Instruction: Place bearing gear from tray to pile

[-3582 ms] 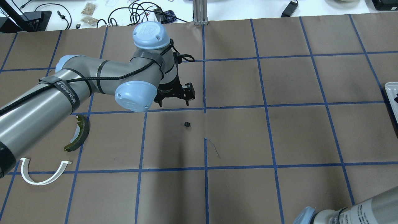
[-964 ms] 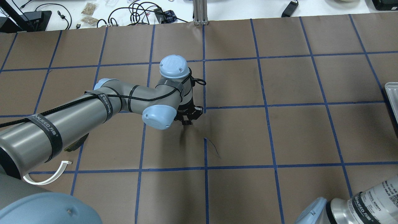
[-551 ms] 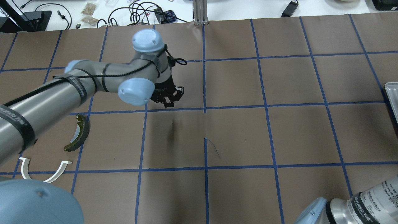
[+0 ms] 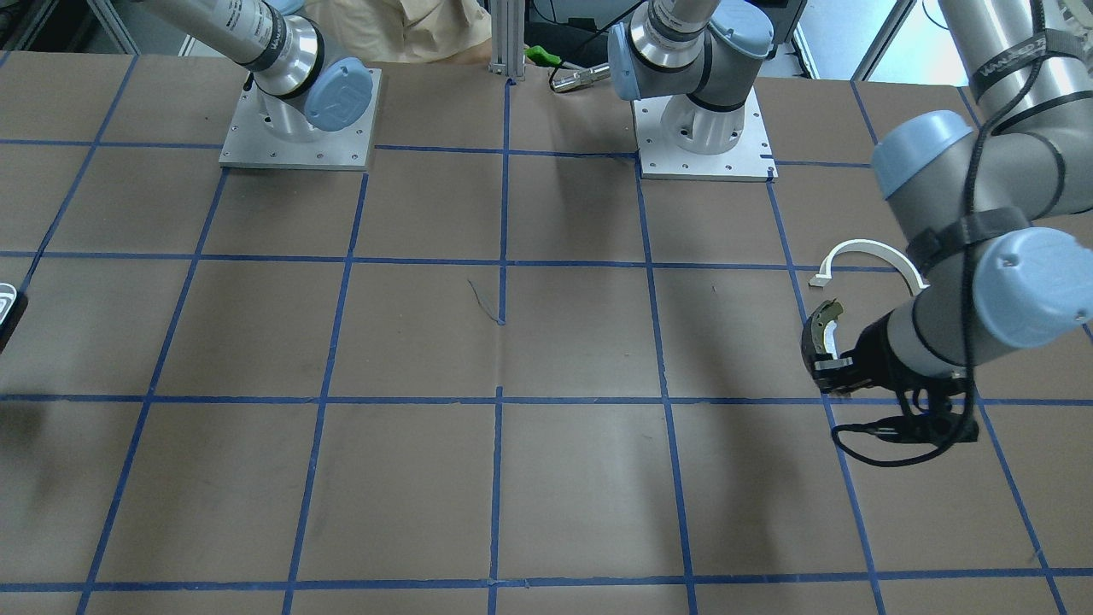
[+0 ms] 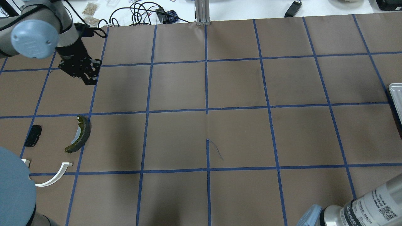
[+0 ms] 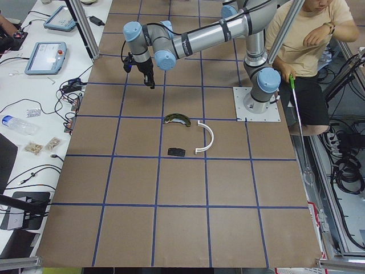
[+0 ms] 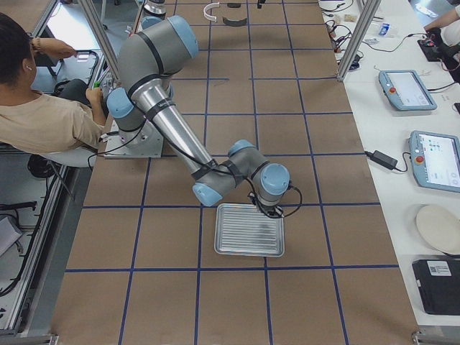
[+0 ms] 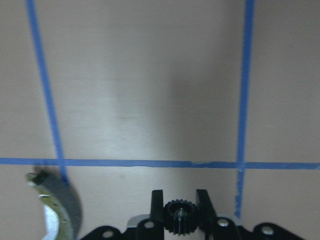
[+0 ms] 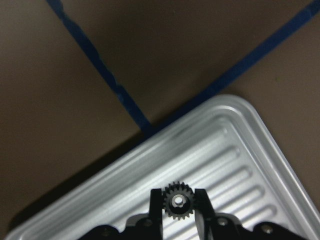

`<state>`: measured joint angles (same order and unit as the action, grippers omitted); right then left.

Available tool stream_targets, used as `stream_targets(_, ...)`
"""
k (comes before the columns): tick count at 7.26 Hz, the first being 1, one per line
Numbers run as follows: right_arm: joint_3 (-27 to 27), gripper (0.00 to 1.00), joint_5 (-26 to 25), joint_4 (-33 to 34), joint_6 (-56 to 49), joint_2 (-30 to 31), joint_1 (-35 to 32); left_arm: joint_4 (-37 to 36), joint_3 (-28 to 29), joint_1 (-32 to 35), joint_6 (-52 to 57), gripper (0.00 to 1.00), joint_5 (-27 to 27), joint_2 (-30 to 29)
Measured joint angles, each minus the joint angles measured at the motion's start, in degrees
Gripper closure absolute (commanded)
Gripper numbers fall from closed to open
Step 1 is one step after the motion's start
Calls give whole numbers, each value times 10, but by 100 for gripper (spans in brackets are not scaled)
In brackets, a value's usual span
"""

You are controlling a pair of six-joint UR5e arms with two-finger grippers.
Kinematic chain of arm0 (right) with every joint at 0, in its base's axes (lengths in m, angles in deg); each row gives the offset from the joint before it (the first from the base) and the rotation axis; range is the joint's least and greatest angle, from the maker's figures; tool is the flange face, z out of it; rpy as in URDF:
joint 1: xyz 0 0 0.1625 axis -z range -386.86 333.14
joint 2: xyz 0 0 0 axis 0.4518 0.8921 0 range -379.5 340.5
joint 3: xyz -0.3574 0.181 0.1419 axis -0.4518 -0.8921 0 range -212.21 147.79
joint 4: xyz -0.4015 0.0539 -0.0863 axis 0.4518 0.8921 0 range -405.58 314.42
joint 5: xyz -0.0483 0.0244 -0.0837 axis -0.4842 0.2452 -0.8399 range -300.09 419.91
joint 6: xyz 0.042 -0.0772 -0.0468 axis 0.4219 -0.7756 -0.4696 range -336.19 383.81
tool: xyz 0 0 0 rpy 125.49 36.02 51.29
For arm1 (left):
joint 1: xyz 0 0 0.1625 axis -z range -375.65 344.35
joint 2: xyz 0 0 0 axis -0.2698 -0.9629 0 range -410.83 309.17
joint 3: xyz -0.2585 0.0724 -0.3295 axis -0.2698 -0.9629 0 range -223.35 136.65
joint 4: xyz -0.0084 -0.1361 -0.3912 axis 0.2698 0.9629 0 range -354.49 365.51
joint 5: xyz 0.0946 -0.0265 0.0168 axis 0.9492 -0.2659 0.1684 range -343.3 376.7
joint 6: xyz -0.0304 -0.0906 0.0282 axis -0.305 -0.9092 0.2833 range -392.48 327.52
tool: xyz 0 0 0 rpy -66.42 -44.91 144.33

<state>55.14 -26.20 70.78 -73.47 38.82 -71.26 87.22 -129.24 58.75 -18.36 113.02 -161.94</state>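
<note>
— Brown paper with a blue tape grid covers the table [image 4: 427, 342]. From the front, where does the left arm [image 4: 939, 333] hang?
— At the pile's edge, its jaws just beside the brake shoe [image 4: 822, 329], with the white arch [image 4: 864, 245] behind. I cannot tell the grip from there.
— Overhead?
— That arm is on the pile's far side. The black pad [image 5: 33, 140] lies near the shoe, and the tray [image 5: 396, 94] sits well apart at the opposite edge.
— Left side view?
— Shoe, arch and pad lie loosely grouped, apart from one another, so there is bare table between them for a drop.
— Right side view?
— The right arm [image 7: 172, 122] bends down over the tray.
— Left wrist camera?
— The left jaws are narrow, pinching the bearing gear [image 8: 179, 218] across its toothed rim above the table, with the shoe's tip at lower left. I judge this to be the carry, and release beside the shoe comes next.
— Right wrist?
— The right jaws clamp a second gear [image 9: 178, 201] over the ribbed tray, probably the next piece for the pile
</note>
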Motion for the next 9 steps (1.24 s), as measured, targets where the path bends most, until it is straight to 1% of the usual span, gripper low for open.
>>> stream_targets(2,31,100,5,6,148,31,-90,1,-3,-72,45,100,19,-5)
stream_targets(3,36,99,7,10,233,37,-142,-2,-11,-88,72,100,23,-7)
stream_targets(4,37,98,6,18,330,42,-201,-16,-31,-97,89,100,23,-7)
stream_targets(6,35,98,-2,28,538,50,-327,-82,-83,-128,127,100,22,-6)
stream_targets(7,34,98,-4,30,640,51,-392,-103,-106,-151,149,100,19,-7)
stream_targets(9,33,98,-4,34,829,48,-528,-131,-141,-168,170,100,9,-9)
